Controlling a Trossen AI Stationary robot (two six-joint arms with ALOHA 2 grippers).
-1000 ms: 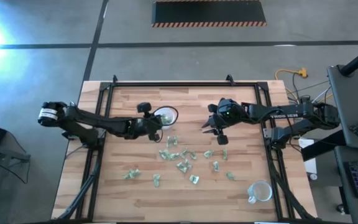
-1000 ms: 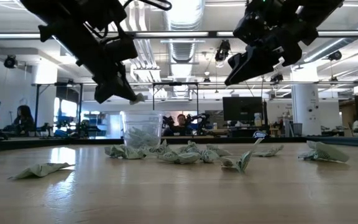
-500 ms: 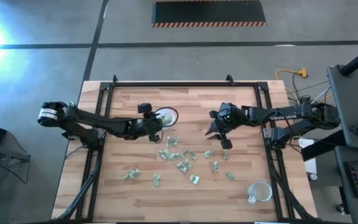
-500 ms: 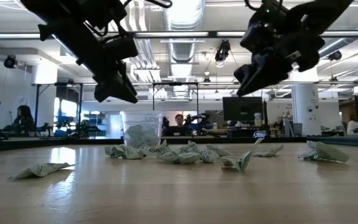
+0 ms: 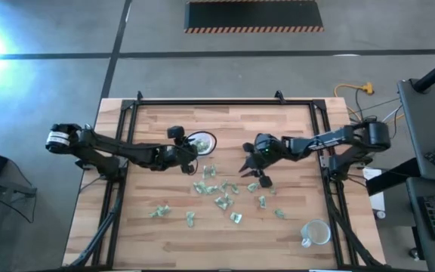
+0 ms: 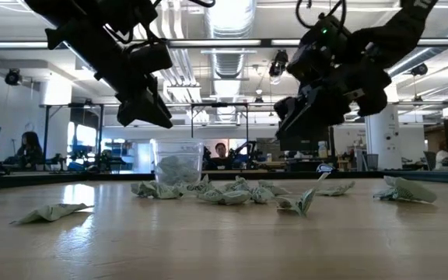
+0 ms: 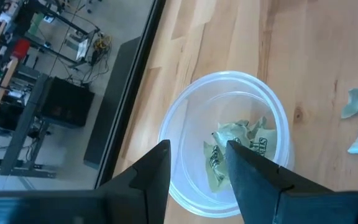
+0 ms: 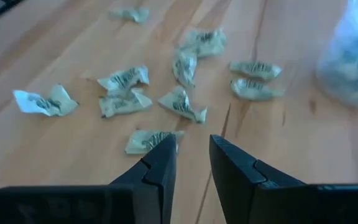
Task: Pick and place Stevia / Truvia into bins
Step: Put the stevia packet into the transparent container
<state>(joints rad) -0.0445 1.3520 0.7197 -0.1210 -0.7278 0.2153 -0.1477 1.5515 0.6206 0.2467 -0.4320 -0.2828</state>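
Right gripper [image 5: 252,172] has descended toward the scattered sachets [image 5: 221,193], fingers narrowly parted, empty; left gripper [image 7: 196,163], parted and empty, remains over bin [image 7: 178,118]; next pick imminent.

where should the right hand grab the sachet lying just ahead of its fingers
Pinch the sachet across its short width, coming straight down from above. It lies crumpled and low on the table, apart from its neighbours, so its raised folds give the open right hand something to close on.
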